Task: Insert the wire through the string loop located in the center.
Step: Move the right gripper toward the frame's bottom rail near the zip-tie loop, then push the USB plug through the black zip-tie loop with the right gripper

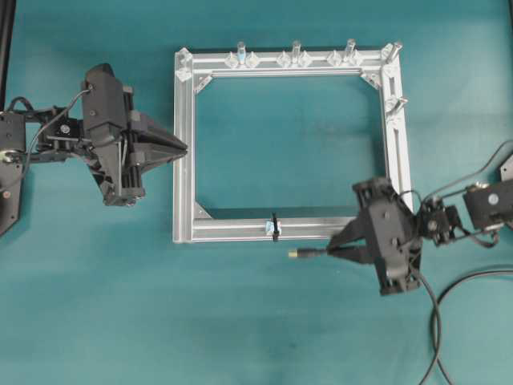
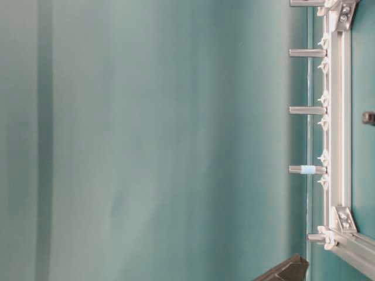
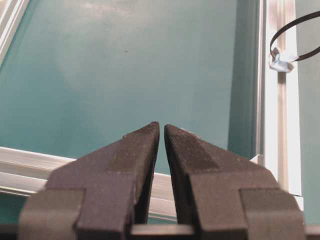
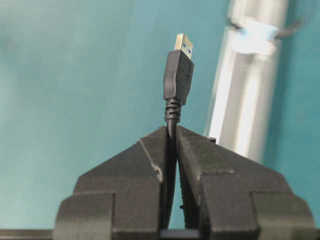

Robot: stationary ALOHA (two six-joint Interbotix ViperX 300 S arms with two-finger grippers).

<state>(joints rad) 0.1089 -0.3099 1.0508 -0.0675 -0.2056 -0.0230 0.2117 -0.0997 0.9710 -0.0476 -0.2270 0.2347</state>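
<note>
Right gripper (image 1: 333,249): jaws clamped on the wire (image 1: 309,252), plug tip just beside the string loop (image 1: 274,227), outside the frame (image 1: 183,144).
Left gripper (image 1: 183,147): jaws nearly closed, empty, over frame's left bar.

Right hand (image 4: 171,134) clamped on the wire (image 4: 177,75), fingers (image 4: 135,165) pinching the cable just below the strain relief. Black plug body stands upright past the fingertips, brassy metal tip at the far end. Silver frame bar (image 4: 245,100) runs just right of the plug, blurred. String loop (image 4: 255,32) far right, out of focus. Teal worktop (image 4: 75,75) behind.
</note>
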